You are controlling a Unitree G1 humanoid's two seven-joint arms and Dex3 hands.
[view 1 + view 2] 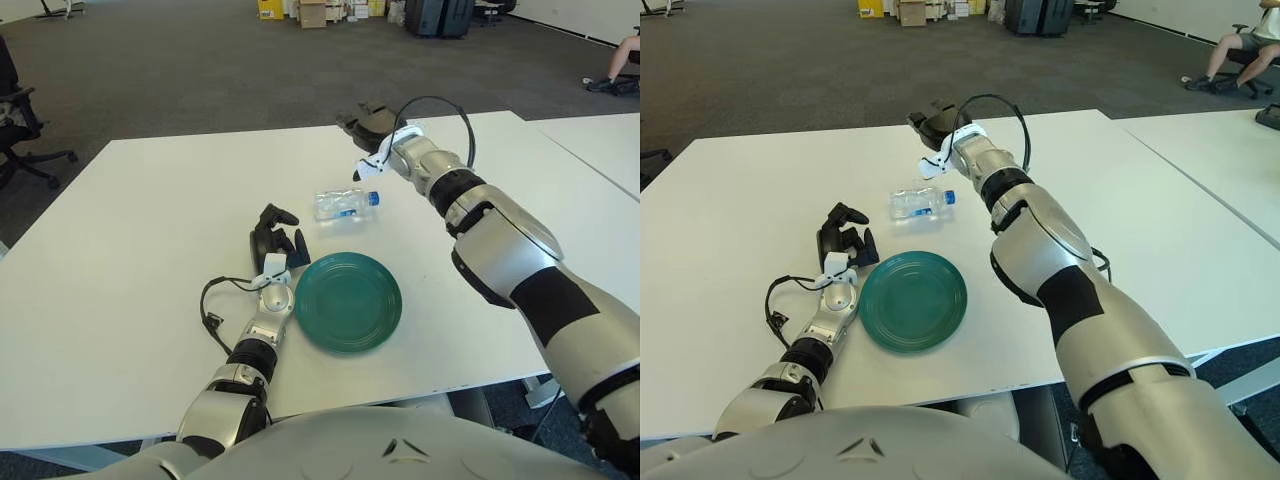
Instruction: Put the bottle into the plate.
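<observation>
A clear plastic bottle with a blue cap and blue label lies on its side on the white table, cap pointing right. A round green plate sits just in front of it, nothing on it. My right hand hovers behind and slightly right of the bottle, fingers spread and holding nothing, a short gap away from the cap. My left hand shows beside the plate's left rim, fingers relaxed and holding nothing.
A black cable loops beside my left forearm. A second white table stands to the right. An office chair is at far left, and boxes lie on the floor behind.
</observation>
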